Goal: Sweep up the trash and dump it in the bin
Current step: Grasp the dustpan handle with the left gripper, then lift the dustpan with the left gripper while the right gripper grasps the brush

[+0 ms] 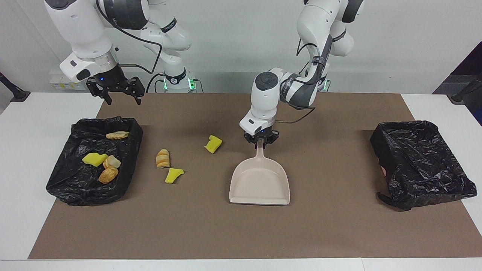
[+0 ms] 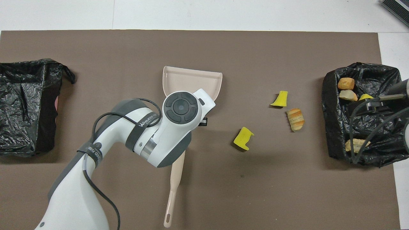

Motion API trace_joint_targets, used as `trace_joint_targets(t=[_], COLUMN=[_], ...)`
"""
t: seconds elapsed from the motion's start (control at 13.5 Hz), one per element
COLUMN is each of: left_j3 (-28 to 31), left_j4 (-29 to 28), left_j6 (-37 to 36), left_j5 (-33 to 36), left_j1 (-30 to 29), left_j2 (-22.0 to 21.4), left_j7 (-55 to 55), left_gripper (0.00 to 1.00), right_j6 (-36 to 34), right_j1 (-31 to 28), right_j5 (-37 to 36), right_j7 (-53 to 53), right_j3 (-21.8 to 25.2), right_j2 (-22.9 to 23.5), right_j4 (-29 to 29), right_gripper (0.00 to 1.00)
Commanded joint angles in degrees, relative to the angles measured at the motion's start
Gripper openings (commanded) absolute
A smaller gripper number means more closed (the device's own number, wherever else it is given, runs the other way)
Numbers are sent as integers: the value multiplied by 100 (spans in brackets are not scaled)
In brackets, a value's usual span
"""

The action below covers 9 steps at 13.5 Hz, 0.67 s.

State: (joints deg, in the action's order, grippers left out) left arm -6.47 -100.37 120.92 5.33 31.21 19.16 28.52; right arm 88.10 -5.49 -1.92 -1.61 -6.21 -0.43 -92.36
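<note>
A beige dustpan (image 1: 260,180) is tilted, its handle end raised off the brown mat (image 1: 241,233), its mouth facing away from the robots. My left gripper (image 1: 260,142) is shut on its handle (image 2: 175,179), close to the pan; in the overhead view my wrist hides the grip. Three scraps of trash lie on the mat toward the right arm's end: a yellow chunk (image 1: 213,144), a bread piece (image 1: 162,158) and another yellow chunk (image 1: 173,175). Several more scraps (image 1: 95,159) lie in the black-lined bin (image 1: 75,192) at the right arm's end. My right gripper (image 1: 122,99) is open and empty, raised by that bin's nearer edge.
A second black-lined bin (image 1: 421,165) stands at the left arm's end of the mat; no scraps show in it. White table (image 1: 22,150) surrounds the mat. The right arm's cable (image 2: 367,134) hangs over the bin with the scraps.
</note>
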Motion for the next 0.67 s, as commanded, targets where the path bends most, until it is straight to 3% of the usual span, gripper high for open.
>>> trace_joint_targets(t=[0.0, 0.15, 0.37, 0.59], left_j3=[206, 427, 454, 454], left_j4=[218, 246, 176, 167], left_j6=[-463, -770, -1429, -1879], left_j5=[118, 118, 109, 109], left_j1=[-98, -185, -957, -1783], left_j2=[-308, -561, -1115, -1169], left_j7=[-1108, -2117, -4049, -6387], left_gripper=[0, 0, 0, 0], right_j6=[49, 286, 401, 751], right_j1=[275, 617, 1118, 1864], right_j5=[357, 525, 552, 596], right_j7=[326, 791, 1590, 2574], right_j3=[-39, -65, -74, -74], right_j2=[-500, -791, -889, -827], right_j4=[-675, -1212, -1486, -1679], right_gripper=[100, 100, 100, 100])
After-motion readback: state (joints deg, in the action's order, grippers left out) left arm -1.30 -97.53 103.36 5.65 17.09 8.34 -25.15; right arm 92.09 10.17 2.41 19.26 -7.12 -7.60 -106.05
